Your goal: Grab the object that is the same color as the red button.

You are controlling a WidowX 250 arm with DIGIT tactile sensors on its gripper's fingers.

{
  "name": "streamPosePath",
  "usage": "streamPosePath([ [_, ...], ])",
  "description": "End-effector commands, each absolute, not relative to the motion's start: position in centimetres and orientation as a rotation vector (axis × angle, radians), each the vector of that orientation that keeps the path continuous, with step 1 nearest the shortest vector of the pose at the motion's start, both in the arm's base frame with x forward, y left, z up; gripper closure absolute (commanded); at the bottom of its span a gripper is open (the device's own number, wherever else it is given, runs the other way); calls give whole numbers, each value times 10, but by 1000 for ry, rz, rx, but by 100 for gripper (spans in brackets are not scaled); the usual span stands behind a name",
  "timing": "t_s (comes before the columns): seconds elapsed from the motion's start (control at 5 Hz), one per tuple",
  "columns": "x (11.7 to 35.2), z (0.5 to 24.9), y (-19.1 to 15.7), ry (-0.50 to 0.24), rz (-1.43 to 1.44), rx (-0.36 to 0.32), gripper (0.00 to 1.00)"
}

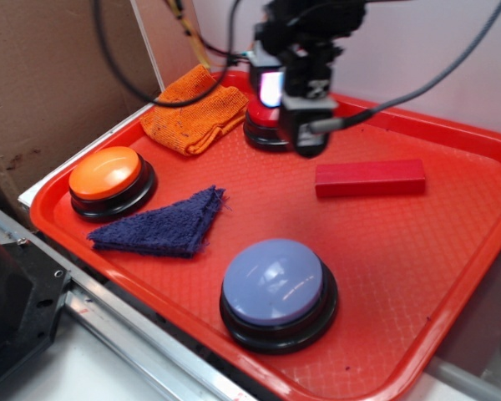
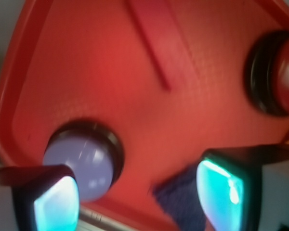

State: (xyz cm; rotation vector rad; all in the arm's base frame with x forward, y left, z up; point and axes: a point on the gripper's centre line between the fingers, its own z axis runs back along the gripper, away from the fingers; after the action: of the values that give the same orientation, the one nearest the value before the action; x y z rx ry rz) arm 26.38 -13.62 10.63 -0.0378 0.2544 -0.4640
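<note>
End effector hovering near tray's far edge, just in front of red button; fingers spread apart, nothing between. Red block lying flat toward tray's right side, clear of everything. Looks rigid, light, smooth-faced. Best bet: pinch across narrow width at mid-length, pads on long sides.
</note>
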Motion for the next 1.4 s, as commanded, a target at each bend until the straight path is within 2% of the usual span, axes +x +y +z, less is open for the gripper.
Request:
streamPosePath([
  [0.0, 301, 89, -132, 243, -422, 10, 0],
  [0.2, 302, 59, -130, 265, -442, 82, 0],
  [0.4, 304, 33, -127, 293, -456, 95, 0],
  [0.8, 305, 20, -127, 300, -474, 54, 0],
  [1.0, 291, 18, -128, 265, -494, 37, 100],
  [1.2, 284, 23, -131, 255, -498, 60, 100],
])
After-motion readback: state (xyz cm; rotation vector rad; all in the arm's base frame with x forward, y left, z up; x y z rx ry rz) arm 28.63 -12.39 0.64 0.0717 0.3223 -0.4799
